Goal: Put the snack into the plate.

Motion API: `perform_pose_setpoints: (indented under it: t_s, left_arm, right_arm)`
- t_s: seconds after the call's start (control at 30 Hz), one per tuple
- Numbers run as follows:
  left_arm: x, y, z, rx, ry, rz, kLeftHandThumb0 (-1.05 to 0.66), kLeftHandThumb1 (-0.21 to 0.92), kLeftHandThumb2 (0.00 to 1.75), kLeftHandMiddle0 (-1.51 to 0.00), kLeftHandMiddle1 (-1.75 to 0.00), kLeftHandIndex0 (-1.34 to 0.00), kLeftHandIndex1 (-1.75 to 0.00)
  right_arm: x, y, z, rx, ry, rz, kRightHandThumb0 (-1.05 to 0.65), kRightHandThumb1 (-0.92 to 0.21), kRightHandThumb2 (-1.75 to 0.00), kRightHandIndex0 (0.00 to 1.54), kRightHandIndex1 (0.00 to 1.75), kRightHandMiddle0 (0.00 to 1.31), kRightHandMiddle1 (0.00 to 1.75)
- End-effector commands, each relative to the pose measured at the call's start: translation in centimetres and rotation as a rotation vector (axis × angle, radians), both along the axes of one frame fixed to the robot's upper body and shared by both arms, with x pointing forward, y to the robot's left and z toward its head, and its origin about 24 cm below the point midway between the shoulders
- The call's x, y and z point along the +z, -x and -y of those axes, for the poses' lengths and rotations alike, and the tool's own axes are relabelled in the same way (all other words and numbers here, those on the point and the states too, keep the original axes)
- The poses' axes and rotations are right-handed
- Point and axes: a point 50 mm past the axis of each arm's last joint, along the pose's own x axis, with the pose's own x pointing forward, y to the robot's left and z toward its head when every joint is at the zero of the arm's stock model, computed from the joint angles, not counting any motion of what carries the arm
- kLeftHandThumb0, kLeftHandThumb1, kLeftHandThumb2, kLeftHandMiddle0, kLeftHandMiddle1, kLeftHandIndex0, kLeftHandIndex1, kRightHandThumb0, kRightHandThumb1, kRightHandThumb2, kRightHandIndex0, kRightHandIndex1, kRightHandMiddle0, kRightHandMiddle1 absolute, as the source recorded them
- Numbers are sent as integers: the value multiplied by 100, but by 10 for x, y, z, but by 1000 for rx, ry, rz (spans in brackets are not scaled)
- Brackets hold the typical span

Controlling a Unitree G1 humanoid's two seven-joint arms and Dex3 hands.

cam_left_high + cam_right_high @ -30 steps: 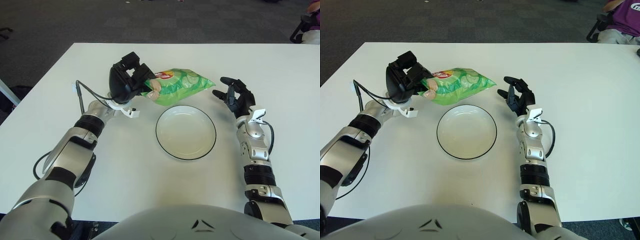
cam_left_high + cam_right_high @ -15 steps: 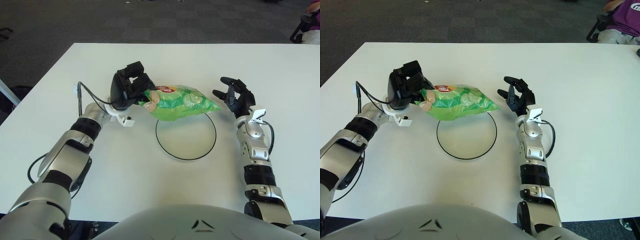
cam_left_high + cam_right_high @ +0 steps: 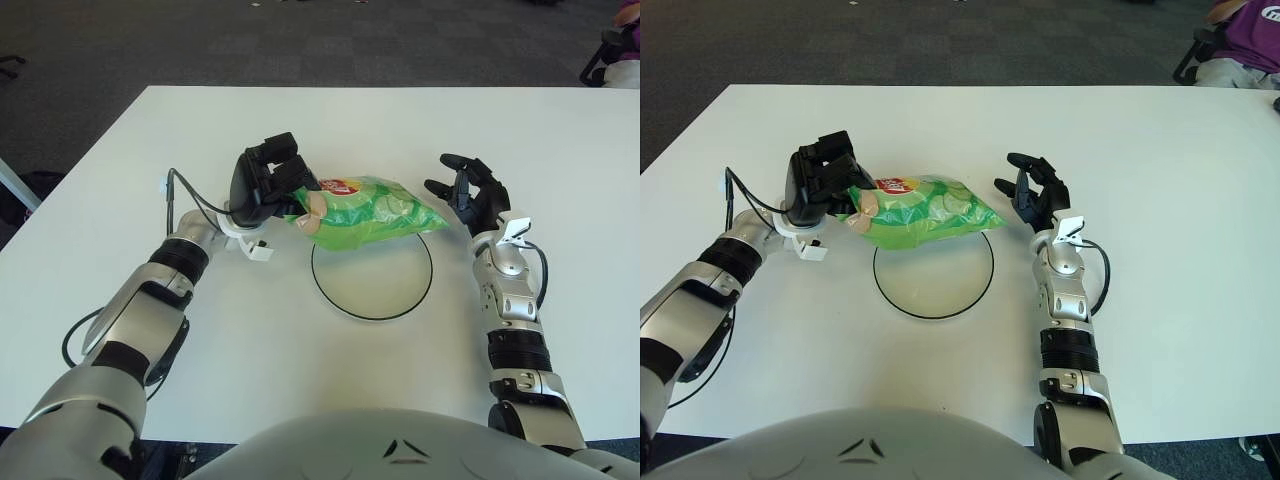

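Note:
A green snack bag hangs in the air over the far half of a white plate with a dark rim. My left hand is shut on the bag's left end and holds it level, just left of the plate. The bag hides the plate's far rim. My right hand rests to the right of the plate with its fingers spread and holds nothing. The bag's right tip points toward it with a small gap between them.
The white table reaches well past the plate on all sides. A cable and a white clip hang at my left wrist. Dark carpet lies beyond the table's far edge.
My left hand has carried the bag to the right and lower, from beyond the plate's far left rim to over the plate. The right hand has not moved.

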Motion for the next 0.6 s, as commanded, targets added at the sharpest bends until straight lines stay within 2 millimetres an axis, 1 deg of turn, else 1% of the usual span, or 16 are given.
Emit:
perform_pose_setpoints:
  t_s: [0.0,0.27,0.5,0.57]
  left_arm:
    - [8,-3,0,5,39,23,-10,91,17,-98,-175,-81,-175]
    - [8,-3,1,-19,24,15,-11,91,15,-97,-175,-80,-175]
    - [8,-2,5,-113,-46,-14,-13,92,14,-97,-175,-80,-175]
    - [8,-2,10,-149,-69,-20,-13,92,13,-97,-175,-80,-175]
  right_arm:
    - [3,-2,1,-5,-4,14,-38,-92,-74,98,0,46,62]
    - [3,-2,1,-5,-4,14,-38,-92,-74,98,0,46,62]
    - [3,-2,1,-5,-4,14,-38,-92,-74,98,0,46,62]
    - [3,-2,1,-5,-4,14,-38,-92,-74,98,0,46,62]
